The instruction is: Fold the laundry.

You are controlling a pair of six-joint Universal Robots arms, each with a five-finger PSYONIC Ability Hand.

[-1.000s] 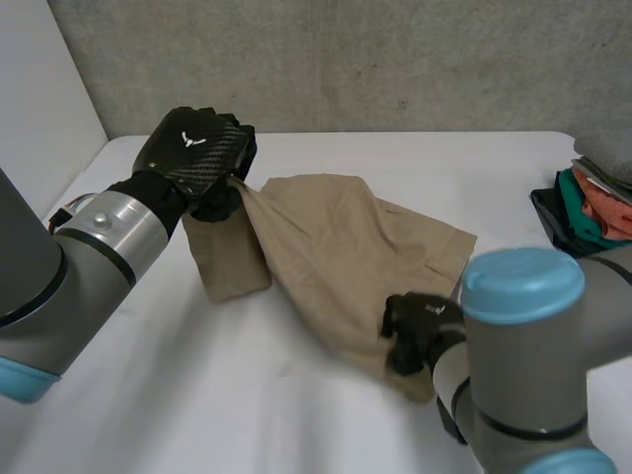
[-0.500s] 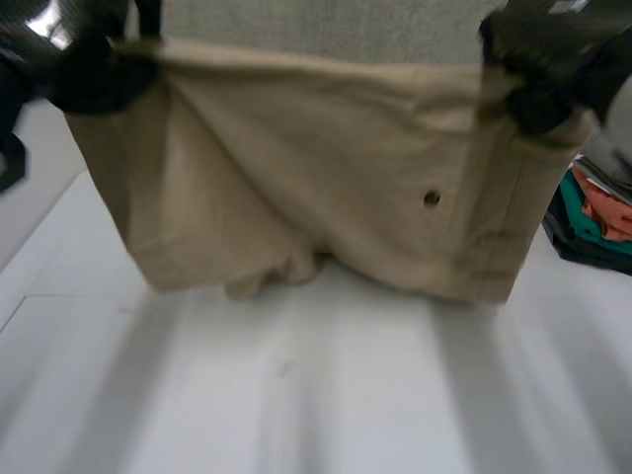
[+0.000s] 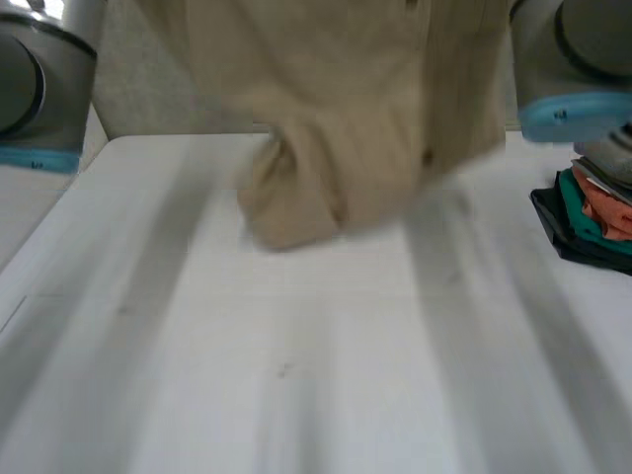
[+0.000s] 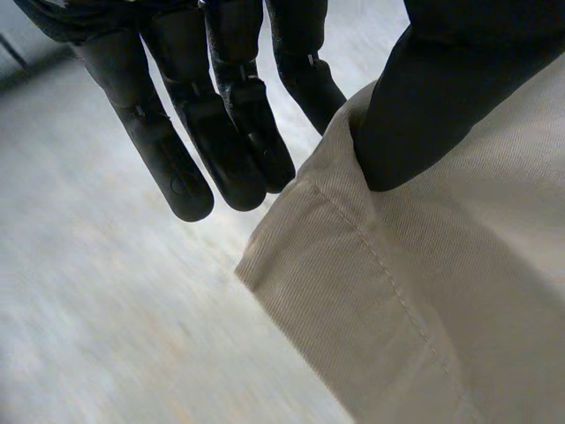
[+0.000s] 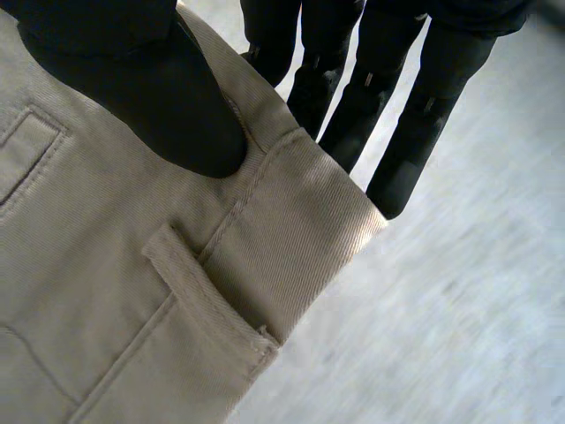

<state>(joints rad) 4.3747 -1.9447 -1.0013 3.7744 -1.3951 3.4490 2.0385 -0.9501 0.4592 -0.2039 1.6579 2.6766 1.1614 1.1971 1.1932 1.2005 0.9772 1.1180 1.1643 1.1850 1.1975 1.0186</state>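
Lift complete: the beige twill shorts, crumpled on the white counter a second ago, now hang in the air between both arms, apparently clear of the surface; this looks like a shake-out before laying flat, so folding proper has not begun. The left hand pinches a stitched hem corner, thumb on top, straight fingers behind; the right hand pinches the waistband likewise, just beside a sewn belt loop. Cloth is a fine diagonal weave; lower edge bunched; a stack of teal, orange and grey clothes sits at the counter's right.
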